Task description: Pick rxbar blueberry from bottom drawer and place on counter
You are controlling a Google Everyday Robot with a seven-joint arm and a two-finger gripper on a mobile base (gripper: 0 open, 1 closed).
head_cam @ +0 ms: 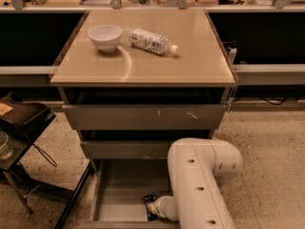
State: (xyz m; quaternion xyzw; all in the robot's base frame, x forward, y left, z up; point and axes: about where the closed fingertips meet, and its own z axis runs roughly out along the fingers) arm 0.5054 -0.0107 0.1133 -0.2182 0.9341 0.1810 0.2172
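Grey floor of the bottom drawer [119, 194] lies under the tool [155, 207], whose grip cannot be told. The rxbar blueberry [148, 213] is seen at its tip. If lifted loosely, the bar could be dropped, or caught on the middle drawer front [128, 150] above the tool.

end effector [155, 207]: low in bottom drawer [119, 194] | beside rxbar blueberry [149, 200] | bowl [105, 36], bottle [151, 41] on counter [190, 61]

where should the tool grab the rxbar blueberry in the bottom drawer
Across its two long edges, near the middle, coming from above. The rxbar blueberry looks thin and narrow and seems to lie low near the front of the bottom drawer, so a side pinch would likely slip. The tool sits right beside it, at the end of the white arm.
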